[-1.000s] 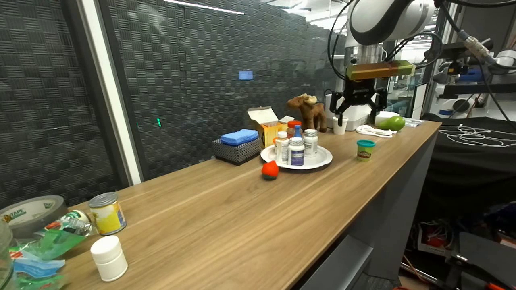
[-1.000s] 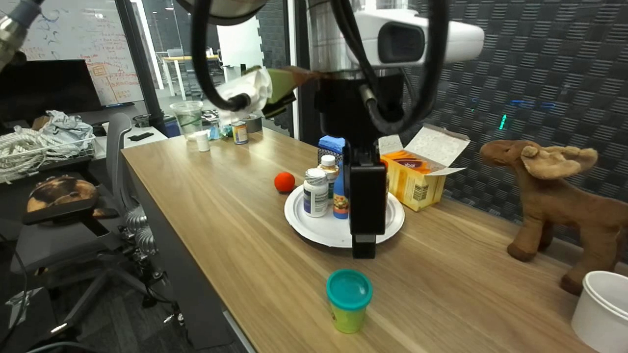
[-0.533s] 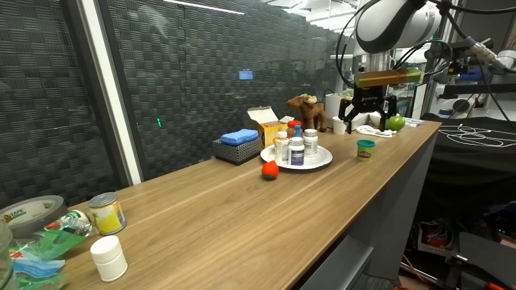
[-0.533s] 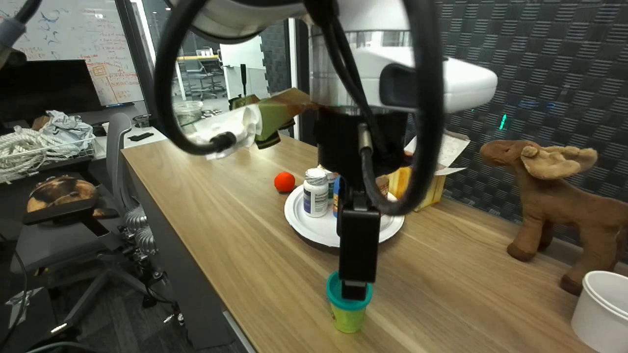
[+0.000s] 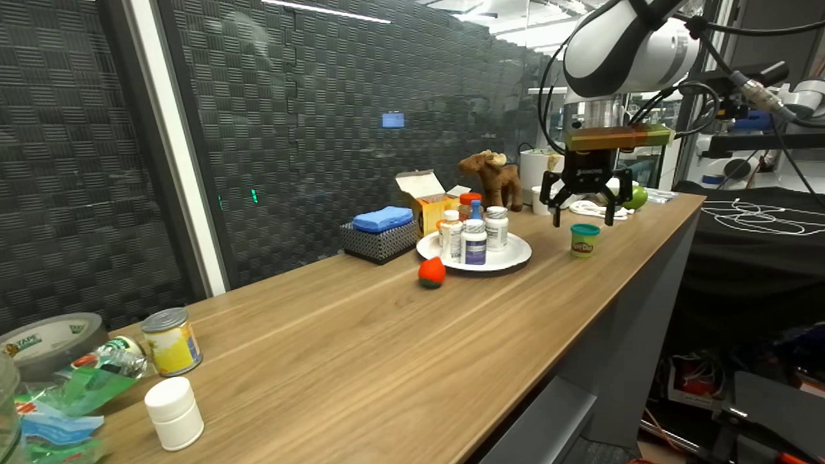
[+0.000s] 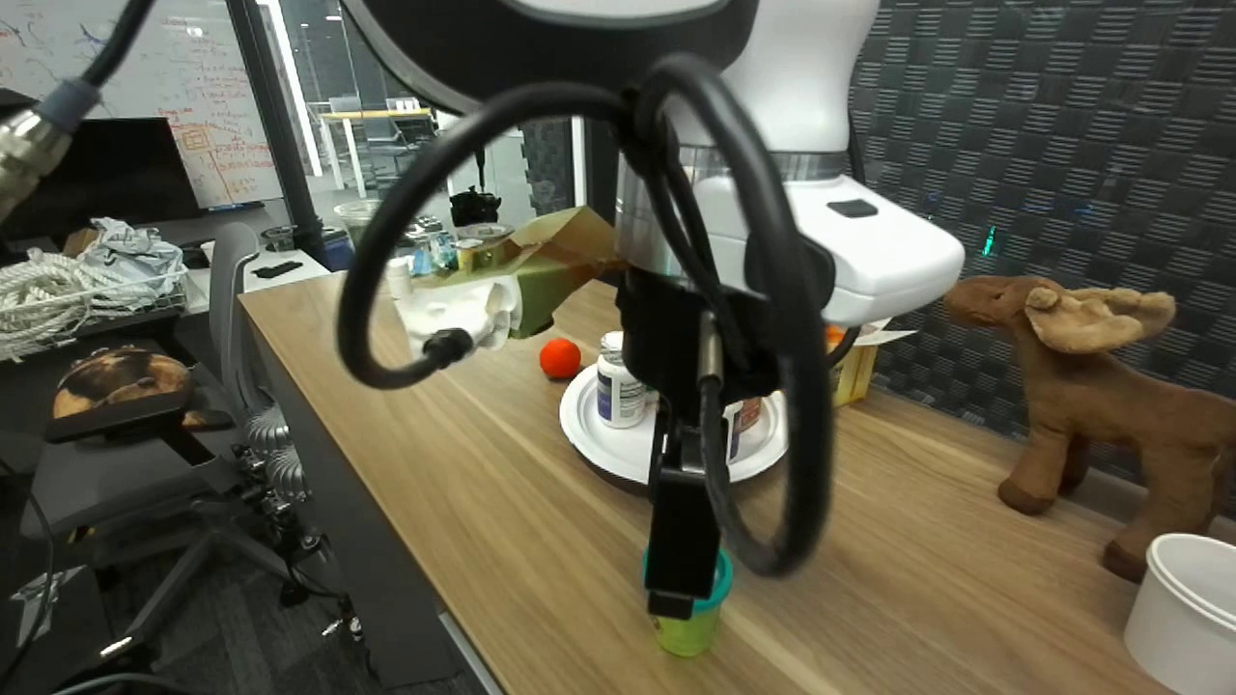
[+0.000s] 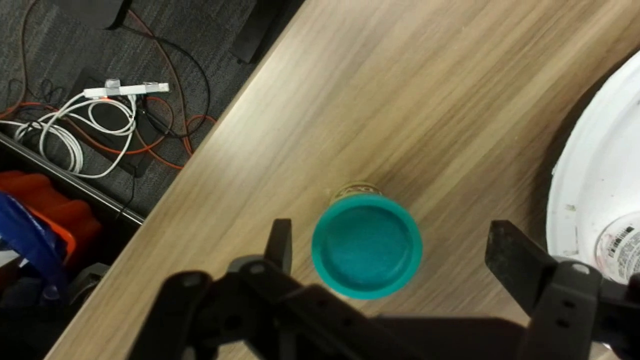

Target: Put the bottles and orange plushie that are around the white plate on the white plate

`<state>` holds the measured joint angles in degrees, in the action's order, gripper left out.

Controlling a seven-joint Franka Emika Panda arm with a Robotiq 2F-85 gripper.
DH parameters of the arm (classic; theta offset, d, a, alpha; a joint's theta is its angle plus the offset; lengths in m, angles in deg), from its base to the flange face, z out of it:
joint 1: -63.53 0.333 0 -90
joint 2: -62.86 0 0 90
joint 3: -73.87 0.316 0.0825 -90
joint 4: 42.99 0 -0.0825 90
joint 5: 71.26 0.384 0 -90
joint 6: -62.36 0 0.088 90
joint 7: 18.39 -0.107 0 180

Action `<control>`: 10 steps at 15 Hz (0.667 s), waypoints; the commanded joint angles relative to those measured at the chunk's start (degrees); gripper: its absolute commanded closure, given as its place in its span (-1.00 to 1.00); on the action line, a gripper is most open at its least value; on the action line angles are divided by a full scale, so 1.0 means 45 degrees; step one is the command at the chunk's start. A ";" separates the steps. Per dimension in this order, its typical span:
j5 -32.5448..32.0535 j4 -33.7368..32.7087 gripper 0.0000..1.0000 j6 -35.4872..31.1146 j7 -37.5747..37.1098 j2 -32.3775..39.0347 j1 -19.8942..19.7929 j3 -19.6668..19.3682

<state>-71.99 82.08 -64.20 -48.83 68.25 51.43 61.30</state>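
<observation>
Robotics lab with office furnishings. White jointed arm (image 5: 619, 58) bears the gripper (image 5: 582, 218). Past it in both exterior views: dark textured wall panels (image 5: 354, 122). In an exterior view, well beyond it: written-on whiteboard (image 6: 193, 77), black monitor (image 6: 116, 164), office chair (image 6: 235, 299). Wrist view, below it: power strip (image 7: 127, 90) on carpet (image 7: 200, 30).

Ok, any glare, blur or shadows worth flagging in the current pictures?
In the wrist view, pale glare on the tabletop near its edge and shadow alongside the white plate; in an exterior view, soft, blurred edges on the thick black cable in the foreground; in both exterior views, dark shadow under the plate.
</observation>
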 commanded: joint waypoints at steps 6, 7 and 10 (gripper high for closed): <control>0.0715 -0.0254 -0.48 -0.0093 0.0409 0.0544 -0.0043 -0.0147; 0.0602 -0.0275 -0.32 -0.0135 0.0301 0.0594 -0.0035 -0.0184; 0.0567 -0.0228 0.15 -0.0226 0.0248 0.0551 -0.0027 -0.0230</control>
<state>-70.40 81.90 -64.53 -48.47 70.63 51.24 60.88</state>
